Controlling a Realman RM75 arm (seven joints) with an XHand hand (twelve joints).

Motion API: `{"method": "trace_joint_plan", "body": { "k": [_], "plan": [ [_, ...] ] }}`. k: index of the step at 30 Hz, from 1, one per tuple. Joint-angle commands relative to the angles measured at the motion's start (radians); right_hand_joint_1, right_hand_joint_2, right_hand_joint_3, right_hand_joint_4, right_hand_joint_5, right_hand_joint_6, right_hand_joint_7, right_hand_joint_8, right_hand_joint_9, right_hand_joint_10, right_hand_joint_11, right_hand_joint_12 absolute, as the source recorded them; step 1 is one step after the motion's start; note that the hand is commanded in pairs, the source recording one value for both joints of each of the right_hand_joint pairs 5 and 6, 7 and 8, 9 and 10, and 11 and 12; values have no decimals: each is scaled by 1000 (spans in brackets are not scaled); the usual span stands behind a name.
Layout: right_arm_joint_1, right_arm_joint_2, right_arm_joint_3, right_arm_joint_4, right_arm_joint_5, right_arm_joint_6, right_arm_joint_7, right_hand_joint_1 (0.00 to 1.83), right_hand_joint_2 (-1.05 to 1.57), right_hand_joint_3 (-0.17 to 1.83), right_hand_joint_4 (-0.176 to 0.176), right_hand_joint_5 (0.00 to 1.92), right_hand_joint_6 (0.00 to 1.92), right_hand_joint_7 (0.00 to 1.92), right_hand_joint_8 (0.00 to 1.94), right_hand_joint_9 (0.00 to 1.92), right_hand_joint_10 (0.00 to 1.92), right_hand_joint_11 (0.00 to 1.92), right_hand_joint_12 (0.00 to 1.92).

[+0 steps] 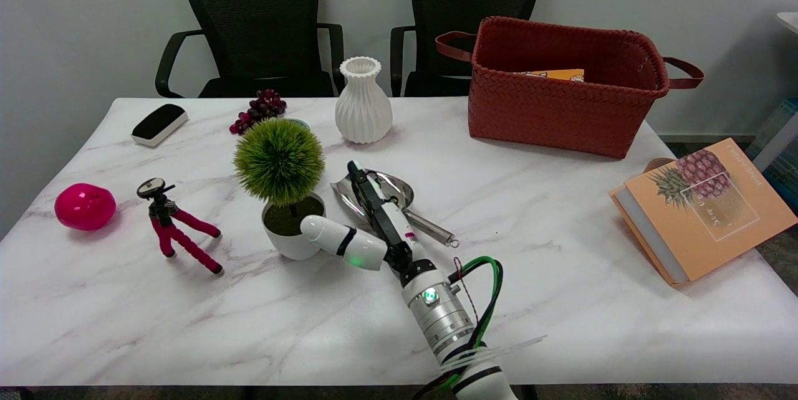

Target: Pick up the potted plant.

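At the worktop's (561, 250) left centre, the potted plant (283, 191) stands upright. The right hand (365, 225) is spread beside its pot, holding nothing. Approach step; next, fingers must enclose the pot.

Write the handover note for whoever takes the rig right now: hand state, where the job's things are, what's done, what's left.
Right hand: beside the potted plant, on its right side, one finger lying against the white pot's rim, the others pointing toward the far edge above the metal scoop. It holds nothing.
Potted plant: upright on the marble table, left of centre, a pink-legged mini tripod to its left, white ribbed vase behind it.
Done: the reach to the pot.
Left: wrap the fingers around the pot, close, lift clear. Probably mind the scoop under the hand.
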Motion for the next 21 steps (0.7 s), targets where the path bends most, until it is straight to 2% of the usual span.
{"method": "trace_joint_plan", "body": {
  "k": [1,21],
  "plan": [
    [28,-10,-8,-50,58,-15,3,650,602,50,0,0,0,0,0,0,0,0,0],
    [33,-18,-16,-42,69,-41,8,643,606,53,0,0,0,0,0,0,0,0,0]
  ]
}}
